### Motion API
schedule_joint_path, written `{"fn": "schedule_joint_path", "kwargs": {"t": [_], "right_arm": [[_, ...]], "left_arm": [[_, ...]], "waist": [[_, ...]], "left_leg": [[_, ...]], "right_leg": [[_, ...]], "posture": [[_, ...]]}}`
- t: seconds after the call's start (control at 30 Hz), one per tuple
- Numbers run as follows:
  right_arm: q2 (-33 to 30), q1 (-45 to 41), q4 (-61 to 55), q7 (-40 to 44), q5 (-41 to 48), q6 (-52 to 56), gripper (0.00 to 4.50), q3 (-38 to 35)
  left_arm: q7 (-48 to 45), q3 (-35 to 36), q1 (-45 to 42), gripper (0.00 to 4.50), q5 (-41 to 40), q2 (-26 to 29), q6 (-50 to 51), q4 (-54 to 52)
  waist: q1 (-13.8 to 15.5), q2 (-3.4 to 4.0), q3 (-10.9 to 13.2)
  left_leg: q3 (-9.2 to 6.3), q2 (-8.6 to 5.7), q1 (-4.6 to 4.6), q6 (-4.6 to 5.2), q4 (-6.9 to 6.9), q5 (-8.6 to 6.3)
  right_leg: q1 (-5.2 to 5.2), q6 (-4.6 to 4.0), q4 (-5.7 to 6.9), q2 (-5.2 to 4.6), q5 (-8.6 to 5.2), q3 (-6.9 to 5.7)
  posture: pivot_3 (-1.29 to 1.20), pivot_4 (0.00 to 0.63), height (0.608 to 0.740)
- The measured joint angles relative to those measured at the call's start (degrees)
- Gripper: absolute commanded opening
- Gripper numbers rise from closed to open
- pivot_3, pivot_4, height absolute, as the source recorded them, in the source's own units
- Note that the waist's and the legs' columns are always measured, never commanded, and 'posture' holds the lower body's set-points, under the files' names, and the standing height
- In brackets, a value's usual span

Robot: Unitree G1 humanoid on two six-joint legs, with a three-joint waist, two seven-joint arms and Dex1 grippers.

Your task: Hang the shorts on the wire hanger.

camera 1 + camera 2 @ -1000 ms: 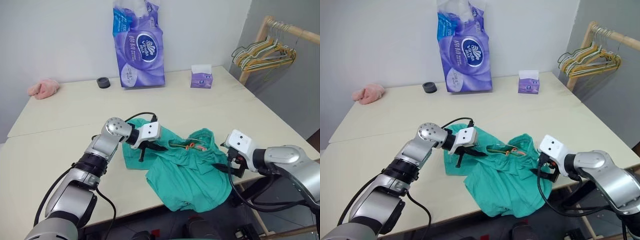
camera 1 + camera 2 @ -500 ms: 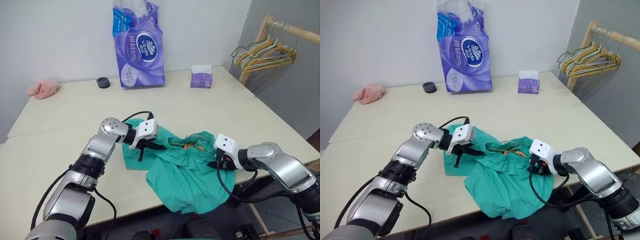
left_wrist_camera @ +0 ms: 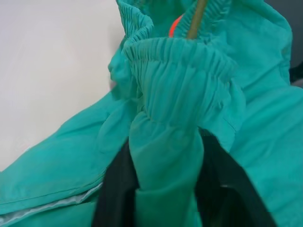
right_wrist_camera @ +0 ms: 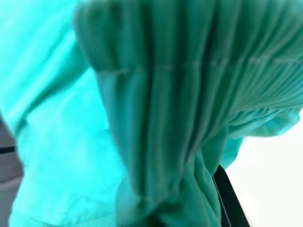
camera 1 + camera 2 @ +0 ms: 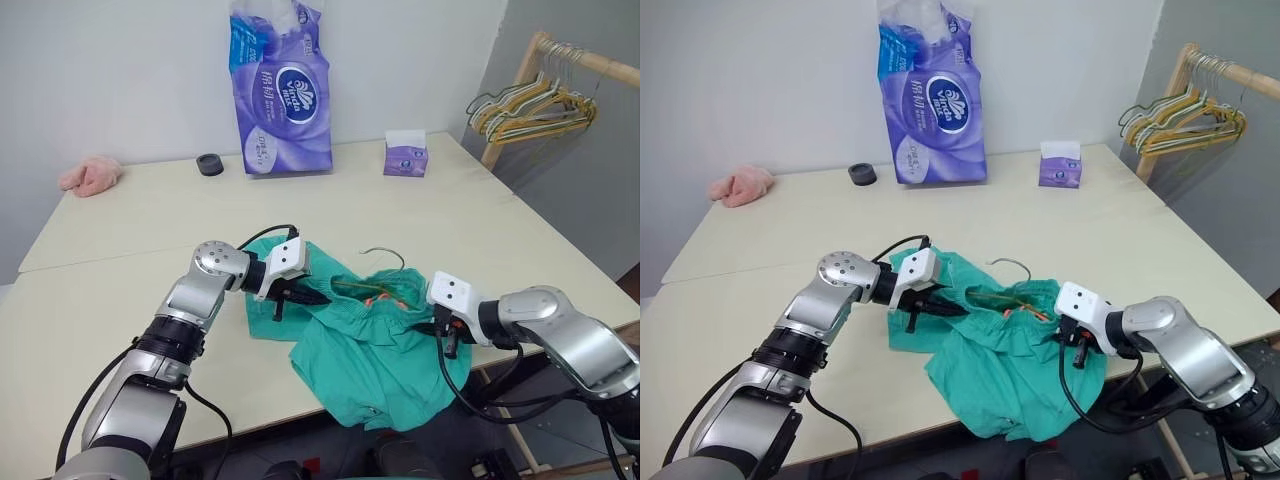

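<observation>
The teal-green shorts (image 5: 370, 370) lie bunched at the table's front edge, one leg drooping over it. The thin olive-gold wire hanger (image 3: 196, 19) runs inside the gathered waistband, and its curved hook (image 5: 385, 255) sticks up above the fabric. My left gripper (image 5: 305, 297) is at the waistband's left end. It is open, with a fold of waistband between its black fingers (image 3: 116, 189). At the waistband's right end my right gripper (image 5: 445, 335) is shut on the shorts, with pleated fabric bunched right in front of it (image 4: 189, 118).
A tall purple tissue pack (image 5: 280, 90), a small black round thing (image 5: 210, 165) and a purple tissue box (image 5: 405, 160) stand along the back of the table (image 5: 150, 230). A pink cloth (image 5: 90, 175) lies at the back left. A wooden rack with bunched hangers (image 5: 530, 105) stands at the right.
My right gripper moved in to the waistband's right end and shut on the fabric. My left gripper's fingers parted. The hanger's hook now shows above the shorts.
</observation>
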Motion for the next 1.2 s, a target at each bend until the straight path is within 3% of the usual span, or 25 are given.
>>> {"fn": "schedule_joint_path", "kwargs": {"t": [0.07,0.3,0.6,0.9,1.2], "right_arm": [[-1.5,1.5,-1.8,0.3,0.9,0.4,0.0,-2.1],[-5.1,5.3,-4.7,0.8,3.3,1.2,0.0,-7.2],[-6.1,6.3,-7.3,0.7,5.4,2.7,0.0,-9.1],[-7.6,10.0,-9.9,0.5,6.6,3.7,0.0,-11.9],[-10.2,14.2,-10.6,0.9,7.6,3.5,0.0,-15.1]], "left_arm": [[0.1,1.2,-0.7,2.64,-0.9,0.4,0.4,2.0],[-6.9,2.9,-2.6,2.64,-2.4,5.8,2.8,5.7],[-6.9,-1.5,-4.4,2.64,1.8,0.1,-3.3,12.4],[-3.2,-1.3,-7.8,0.03,3.9,-0.9,-9.7,21.8],[-1.8,-1.3,-7.9,0.03,4.9,-0.2,-11.6,22.5]], "waist": [[0.1,0.0,0.0],[0.3,0.03,0.0],[0.5,0.01,0.0],[0.1,0.02,0.0],[0.2,0.01,0.0]], "left_leg": [[0.01,0.0,0.01,0.0,0.0,0.0],[0.02,-0.01,0.02,0.0,0.0,0.0],[0.02,0.0,0.0,0.0,0.0,0.0],[0.02,0.0,0.0,0.0,-0.01,0.0],[0.02,0.0,0.0,0.0,0.0,0.0]], "right_leg": [[-0.01,0.0,0.01,0.0,0.0,0.01],[0.01,0.0,0.0,0.0,0.0,0.0],[0.01,0.0,0.0,-0.01,0.0,-0.02],[0.0,0.01,-0.01,0.0,0.0,-0.01],[0.01,0.01,-0.02,0.0,0.0,-0.01]], "posture": [[-0.25,0.027,0.74],[-0.26,0.023,0.74],[-0.28,0.027,0.74],[-0.3,0.027,0.74],[-0.3,0.027,0.74]]}}
